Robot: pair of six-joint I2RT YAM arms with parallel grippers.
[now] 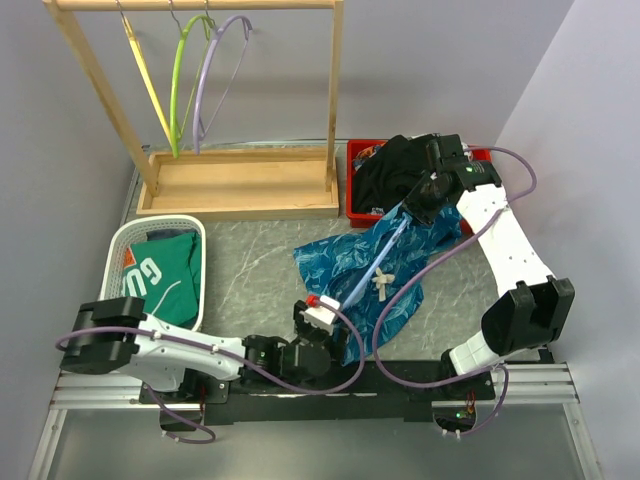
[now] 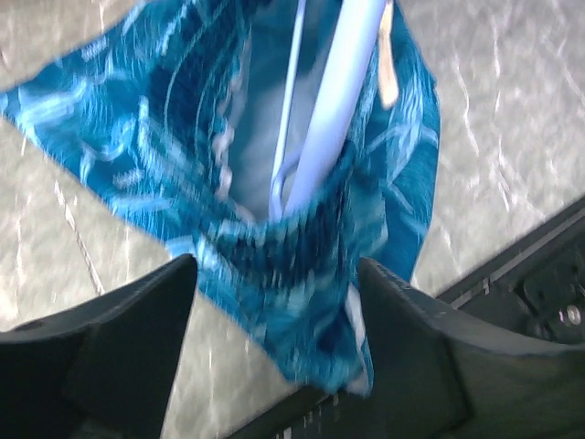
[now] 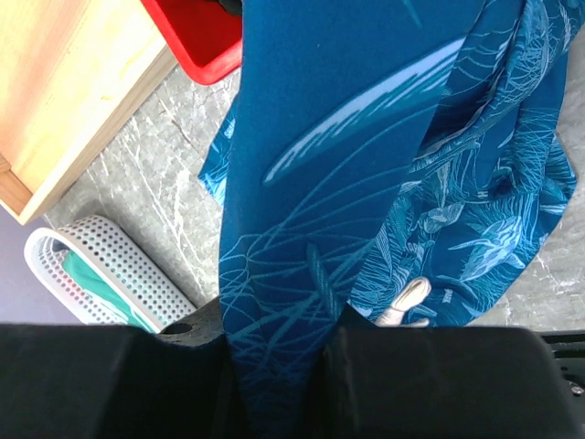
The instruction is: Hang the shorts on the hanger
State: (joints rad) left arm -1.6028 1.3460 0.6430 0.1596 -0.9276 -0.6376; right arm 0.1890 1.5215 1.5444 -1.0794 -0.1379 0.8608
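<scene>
While right jaws clamp shorts [image 1: 330,262], left jaws gape empty | shorts 1; hanger [image 1: 375,263] 1

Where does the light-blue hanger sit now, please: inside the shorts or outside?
Partly inside: the hanger runs into an opening of the shorts, pale lining around it.

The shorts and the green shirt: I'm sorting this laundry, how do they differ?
The shorts are shiny blue with a teal pattern; the green shirt is green with white lettering. The shorts lie spread on the table, one end held up by the right gripper; the green shirt sits bunched in the white basket. Both are garments.
</scene>
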